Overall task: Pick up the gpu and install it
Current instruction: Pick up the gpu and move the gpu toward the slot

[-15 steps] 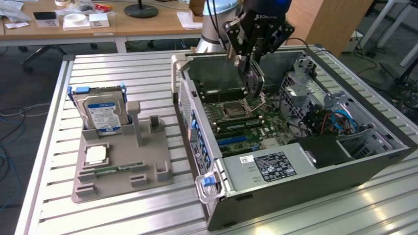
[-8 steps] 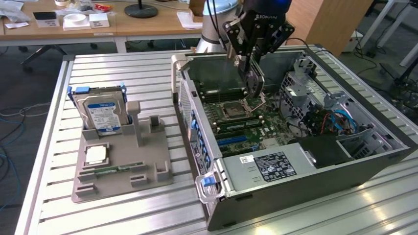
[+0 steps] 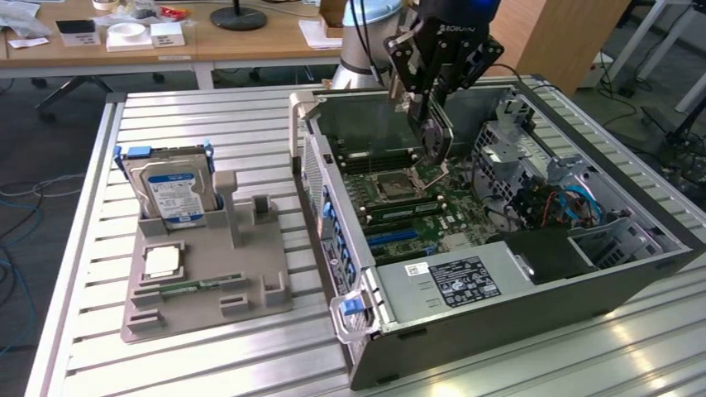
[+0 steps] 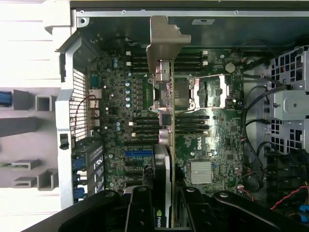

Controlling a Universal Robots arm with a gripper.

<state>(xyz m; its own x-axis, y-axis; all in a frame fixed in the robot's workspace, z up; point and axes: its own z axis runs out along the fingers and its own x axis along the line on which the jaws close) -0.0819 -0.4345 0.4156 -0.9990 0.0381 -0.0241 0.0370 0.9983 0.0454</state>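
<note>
My gripper (image 3: 425, 103) is shut on the gpu (image 3: 434, 141) and holds it over the open computer case (image 3: 331, 190). The card hangs on edge, its lower end well above the motherboard (image 3: 408, 203) near the CPU socket. In the wrist view the gpu (image 4: 165, 159) appears edge-on between my fingers (image 4: 140, 208), green board beside black cooler. Its silver end bracket (image 4: 164, 43) points away from me. A blue expansion slot (image 4: 137, 153) lies beside the card's line, toward the case's rear wall.
At the exterior view's left, a grey fixture (image 3: 204, 310) carries a blue-labelled hard drive (image 3: 174, 194), a CPU (image 3: 162, 262) and a RAM stick (image 3: 198, 285). Drive cages and cables (image 3: 551, 194) fill the case's far side. The power supply (image 3: 458, 281) sits at its near end.
</note>
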